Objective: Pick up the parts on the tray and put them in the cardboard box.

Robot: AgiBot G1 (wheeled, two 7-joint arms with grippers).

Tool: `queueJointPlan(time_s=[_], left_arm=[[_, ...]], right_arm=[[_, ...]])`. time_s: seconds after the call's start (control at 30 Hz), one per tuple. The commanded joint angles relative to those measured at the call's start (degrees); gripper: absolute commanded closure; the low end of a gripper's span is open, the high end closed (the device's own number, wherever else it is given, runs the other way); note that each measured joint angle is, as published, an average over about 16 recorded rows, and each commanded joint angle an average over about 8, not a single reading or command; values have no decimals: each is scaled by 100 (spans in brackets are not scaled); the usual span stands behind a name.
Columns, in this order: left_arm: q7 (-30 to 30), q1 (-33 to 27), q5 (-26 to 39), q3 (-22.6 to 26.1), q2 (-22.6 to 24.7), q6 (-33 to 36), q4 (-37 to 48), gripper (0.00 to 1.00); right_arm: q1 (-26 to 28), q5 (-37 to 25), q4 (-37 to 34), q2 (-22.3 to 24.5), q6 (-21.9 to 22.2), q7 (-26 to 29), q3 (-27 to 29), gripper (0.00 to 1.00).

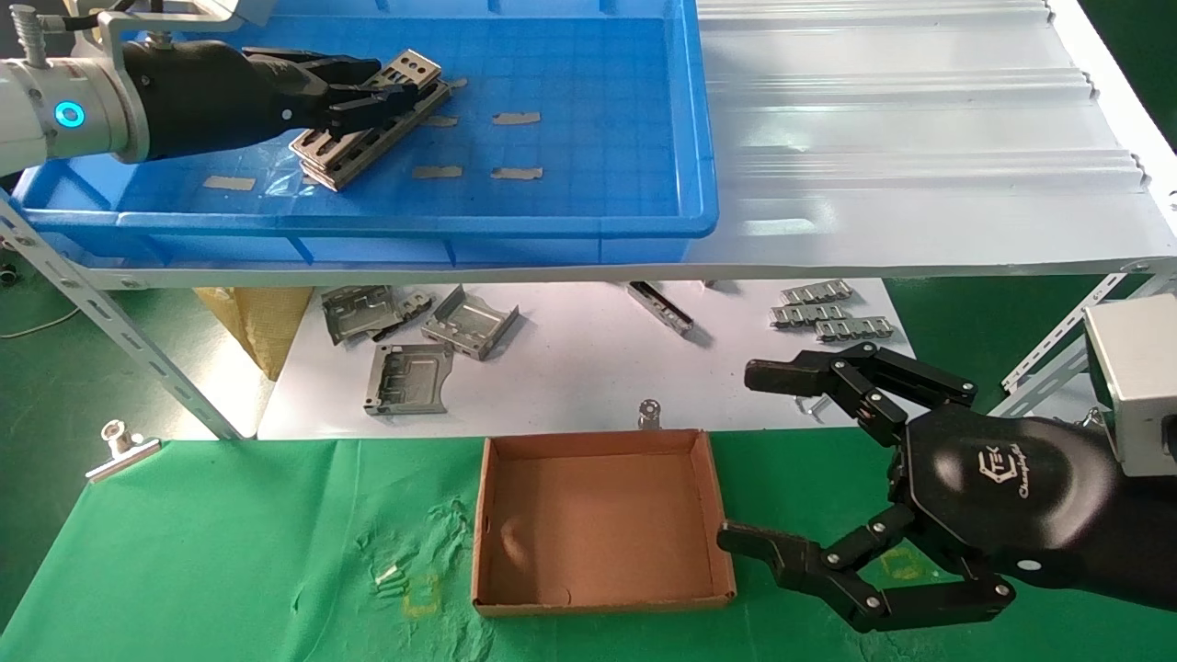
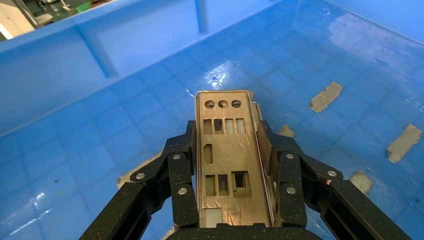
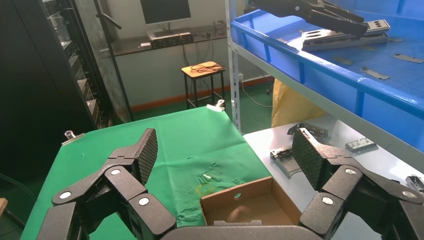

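Observation:
The blue tray (image 1: 598,138) sits on the upper shelf at the left. My left gripper (image 1: 386,87) reaches into it and is shut on one part (image 1: 411,69), a silver plate with cutouts, held tilted just above a stack of parts (image 1: 354,152). In the left wrist view the fingers (image 2: 182,165) clamp both long edges of that plate (image 2: 227,160) over the tray floor (image 2: 100,125). The cardboard box (image 1: 598,524) lies empty on the green cloth below. My right gripper (image 1: 738,455) hangs open just right of the box, with the box (image 3: 240,197) beyond the gripper (image 3: 225,150).
Bent grey brackets (image 1: 405,377) and ridged strips (image 1: 832,317) lie on the white lower shelf behind the box. Tan tape scraps (image 1: 515,118) dot the tray floor. A slanted shelf upright (image 1: 119,336) stands at the left, and a metal clip (image 1: 119,446) grips the green cloth (image 1: 230,552).

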Motion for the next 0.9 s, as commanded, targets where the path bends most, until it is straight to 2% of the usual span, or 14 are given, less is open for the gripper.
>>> queueJointPlan(time_s=[0.03, 0.07, 0.1, 0.3, 0.33, 0.37, 0.9], left_arm=[[6, 0, -12, -9, 1, -17, 2, 2], [3, 0, -14, -10, 3, -17, 5, 2], [0, 2, -16, -11, 5, -16, 9, 10], [-29, 20, -24, -17, 20, 6, 31, 85], [-33, 24, -25, -18, 22, 13, 34, 95], [-37, 27, -26, -18, 23, 20, 36, 100], [-12, 19, -56, -40, 6, 57, 3, 100]], right_arm=[[0, 0, 0, 0, 0, 0, 0, 0], [0, 0, 0, 0, 0, 0, 0, 0], [0, 0, 0, 0, 0, 0, 0, 0], [0, 0, 0, 0, 0, 0, 0, 0], [0, 0, 0, 0, 0, 0, 0, 0], [0, 0, 0, 0, 0, 0, 0, 0], [0, 0, 0, 0, 0, 0, 0, 0]])
